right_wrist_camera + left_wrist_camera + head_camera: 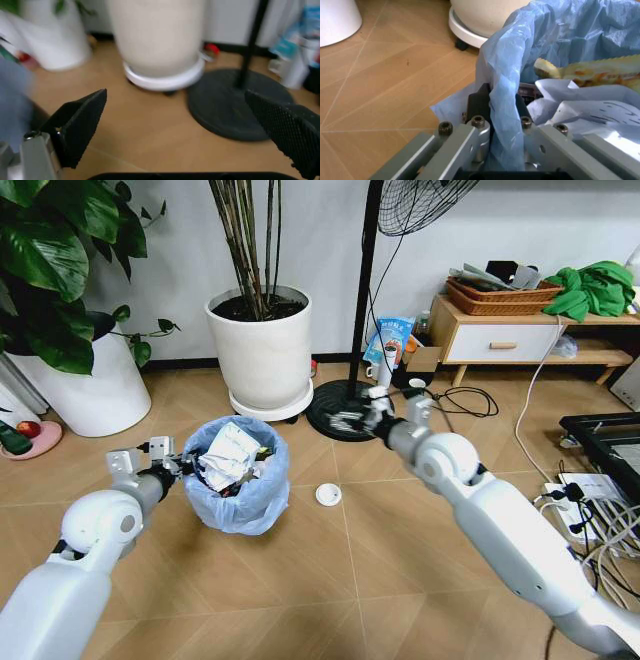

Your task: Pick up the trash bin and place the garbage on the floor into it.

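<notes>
Trash bin [237, 477] on floor [400, 580], stuffed with paper; left gripper [172, 464] at its rim, white disc [328, 494] loose just beside.

Left wrist: jaws clamped on rim through thin blue bag [510, 93]. Risk: plastic slips or tears, bin tips on lift.

Right wrist: right gripper [185, 123] wide open, empty, over floor near fan base [235, 108].
</notes>
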Motion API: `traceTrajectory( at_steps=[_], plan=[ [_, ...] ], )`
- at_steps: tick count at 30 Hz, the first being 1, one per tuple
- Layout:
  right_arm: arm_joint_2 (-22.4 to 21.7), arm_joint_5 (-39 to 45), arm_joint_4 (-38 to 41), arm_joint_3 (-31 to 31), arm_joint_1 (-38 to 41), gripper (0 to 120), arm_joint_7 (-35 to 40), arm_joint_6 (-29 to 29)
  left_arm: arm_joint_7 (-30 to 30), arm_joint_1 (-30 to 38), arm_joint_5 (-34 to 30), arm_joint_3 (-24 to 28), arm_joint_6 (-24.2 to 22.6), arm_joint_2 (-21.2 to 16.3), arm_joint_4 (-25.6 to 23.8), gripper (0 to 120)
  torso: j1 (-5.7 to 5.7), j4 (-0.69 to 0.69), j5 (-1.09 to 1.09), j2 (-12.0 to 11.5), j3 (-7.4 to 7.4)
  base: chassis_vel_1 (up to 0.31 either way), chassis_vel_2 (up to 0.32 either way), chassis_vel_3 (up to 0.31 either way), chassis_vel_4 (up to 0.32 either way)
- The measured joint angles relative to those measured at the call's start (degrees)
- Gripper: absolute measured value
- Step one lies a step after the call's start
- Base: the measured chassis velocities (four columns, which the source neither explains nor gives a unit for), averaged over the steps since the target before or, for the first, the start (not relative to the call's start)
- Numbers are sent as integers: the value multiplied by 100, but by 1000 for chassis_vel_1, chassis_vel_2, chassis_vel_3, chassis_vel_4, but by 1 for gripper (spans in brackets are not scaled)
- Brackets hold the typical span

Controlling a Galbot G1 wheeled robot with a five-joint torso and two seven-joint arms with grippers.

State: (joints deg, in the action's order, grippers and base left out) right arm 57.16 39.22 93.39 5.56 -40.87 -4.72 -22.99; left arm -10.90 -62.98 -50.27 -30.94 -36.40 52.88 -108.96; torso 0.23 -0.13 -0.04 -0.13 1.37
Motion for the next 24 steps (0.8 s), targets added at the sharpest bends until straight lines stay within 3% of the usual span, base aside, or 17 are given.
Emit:
traceTrajectory(
  at_steps=[9,24],
  plan=[
    [150,-1073,-1112,336,-714,100,-760,874,-14,-201,0,-209,7,-80,-152,0,0,-2,0,0,0,0,0,0,0],
    [395,-1223,-1382,269,-865,100,-542,1015,-19,-489,-52,-504,8,-371,-478,0,0,-1,-3,0,0,0,0,0,0]
  ],
)
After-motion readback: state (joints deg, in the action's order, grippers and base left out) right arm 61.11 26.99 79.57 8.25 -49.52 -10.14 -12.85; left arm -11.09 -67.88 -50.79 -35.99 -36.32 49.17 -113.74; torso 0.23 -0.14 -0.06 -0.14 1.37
